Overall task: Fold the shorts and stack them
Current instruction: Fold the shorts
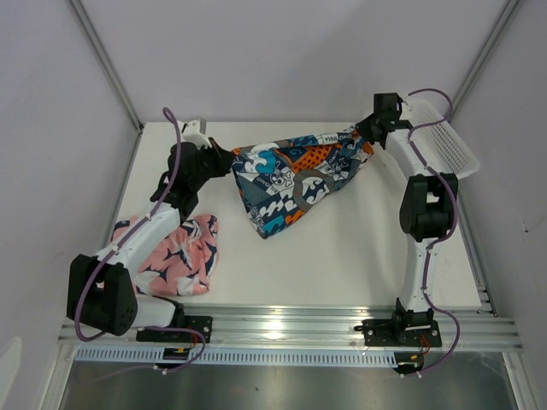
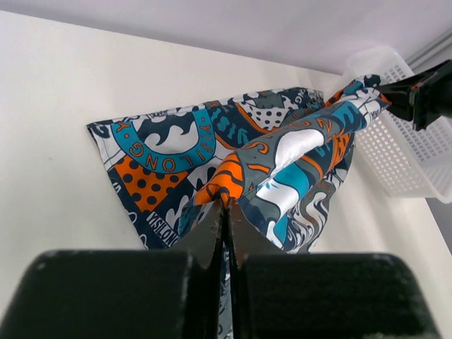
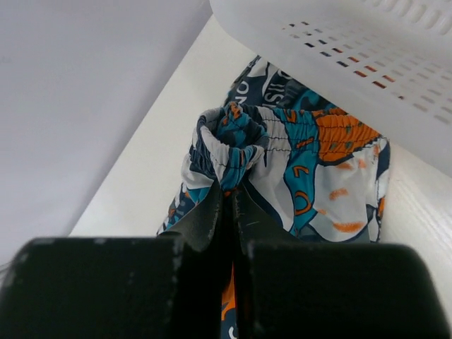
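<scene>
The left gripper [image 1: 224, 162] and right gripper [image 1: 366, 130] each pinched one end of the patterned shorts [image 1: 295, 175], apparently unfolded, while the pink shorts [image 1: 179, 252] lay bunched and unstacked.

Across the back of the table [image 1: 342, 256], the first shorts [image 1: 291, 179] span from the left gripper [image 1: 226, 162], clamped on their left end, to the right gripper [image 1: 366, 135], clamped on their right; the basket [image 1: 449, 141] sits at the far right corner; the second shorts [image 1: 179, 252] lie heaped near left, beside the left arm.
</scene>
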Action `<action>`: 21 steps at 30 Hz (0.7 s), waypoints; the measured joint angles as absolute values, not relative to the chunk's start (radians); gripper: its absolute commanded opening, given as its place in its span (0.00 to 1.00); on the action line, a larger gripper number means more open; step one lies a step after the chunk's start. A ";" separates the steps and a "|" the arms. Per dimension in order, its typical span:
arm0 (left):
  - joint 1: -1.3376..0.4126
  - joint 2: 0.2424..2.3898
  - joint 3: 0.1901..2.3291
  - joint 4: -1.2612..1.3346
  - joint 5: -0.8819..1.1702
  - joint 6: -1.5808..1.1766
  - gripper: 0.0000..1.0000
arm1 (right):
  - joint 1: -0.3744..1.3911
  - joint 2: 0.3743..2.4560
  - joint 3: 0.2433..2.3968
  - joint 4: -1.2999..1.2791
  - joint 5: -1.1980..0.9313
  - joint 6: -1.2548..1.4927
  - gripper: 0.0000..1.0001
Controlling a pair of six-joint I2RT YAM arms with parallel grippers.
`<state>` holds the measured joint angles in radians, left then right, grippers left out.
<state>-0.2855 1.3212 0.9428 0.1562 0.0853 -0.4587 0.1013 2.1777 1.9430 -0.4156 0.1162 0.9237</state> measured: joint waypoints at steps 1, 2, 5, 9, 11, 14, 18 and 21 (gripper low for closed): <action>-0.279 1.328 0.953 0.156 0.086 -0.459 0.00 | 0.103 2.185 1.948 -0.412 0.113 0.935 0.00; -0.274 1.339 0.964 0.159 0.085 -0.458 0.00 | 0.104 2.192 1.952 -0.409 0.112 0.945 0.00; -0.258 1.386 1.005 0.168 0.085 -0.451 0.00 | 0.108 2.213 1.971 -0.395 0.111 0.968 0.00; -0.235 1.484 1.062 0.199 0.085 -0.444 0.00 | 0.108 2.239 1.985 -0.352 0.105 0.999 0.00; -0.225 1.533 1.084 0.216 0.086 -0.444 0.00 | 0.108 2.252 1.986 -0.320 0.103 1.018 0.00; -0.206 1.603 1.105 0.238 0.085 -0.444 0.00 | 0.108 2.268 1.980 -0.260 0.104 1.047 0.00; -0.181 1.676 1.150 0.247 0.085 -0.444 0.00 | 0.111 2.282 1.969 -0.164 0.104 1.079 0.09; -0.165 1.729 1.202 0.254 0.082 -0.444 0.00 | 0.117 2.304 1.970 -0.084 0.107 1.108 0.63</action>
<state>-0.1646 1.7290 1.2018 0.2543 0.0818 -0.4438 0.1169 2.3039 1.9697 -0.0845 0.1074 1.1084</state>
